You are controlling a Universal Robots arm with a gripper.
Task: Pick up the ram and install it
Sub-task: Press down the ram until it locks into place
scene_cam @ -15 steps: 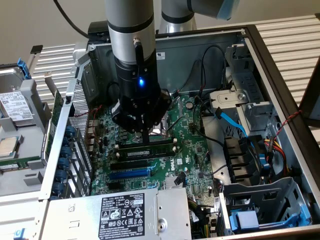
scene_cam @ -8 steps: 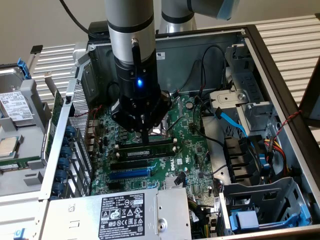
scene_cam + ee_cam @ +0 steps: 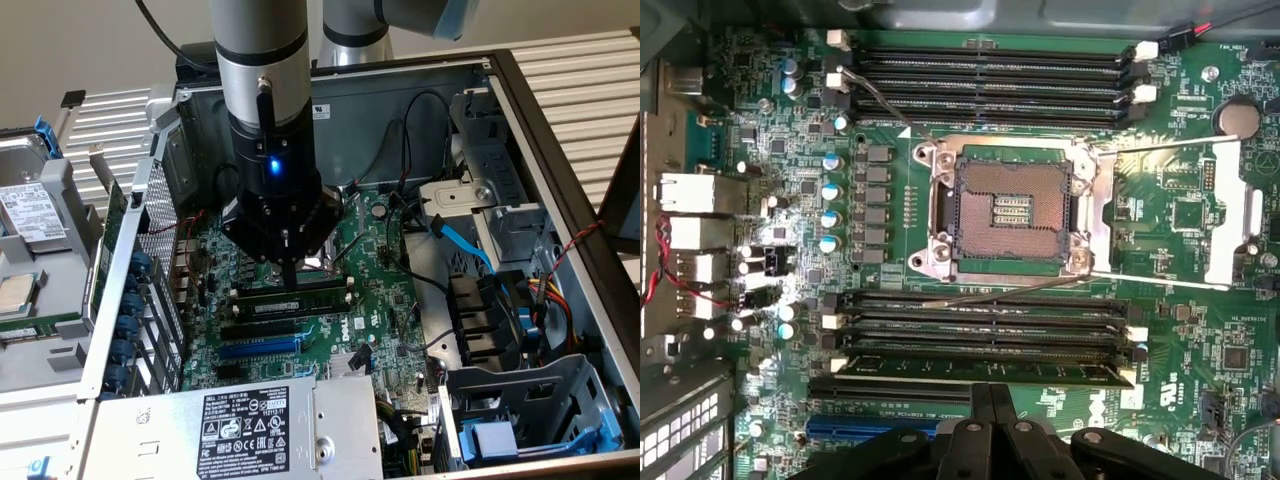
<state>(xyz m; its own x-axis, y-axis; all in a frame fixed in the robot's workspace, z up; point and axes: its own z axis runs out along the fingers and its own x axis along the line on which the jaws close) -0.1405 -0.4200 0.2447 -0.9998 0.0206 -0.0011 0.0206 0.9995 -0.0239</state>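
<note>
The ram [image 3: 270, 303] is a long green stick with black chips, standing upright in the memory slot nearest the expansion slots. In the wrist view the ram [image 3: 980, 368] lies level along that slot, with white latches at both ends. My gripper [image 3: 290, 282] hangs straight down over the middle of the stick. Its black fingers are pressed together with nothing between them. The tips of the gripper [image 3: 990, 392] are at the stick's top edge, and I cannot tell whether they touch it.
The bare CPU socket [image 3: 1012, 205] lies beside the arm, with empty black memory slots [image 3: 985, 62] beyond it. A blue expansion slot [image 3: 260, 347] and the power supply [image 3: 250, 425] are on the near side. Cables [image 3: 465, 245] and a drive cage [image 3: 520, 410] crowd the exterior view's right.
</note>
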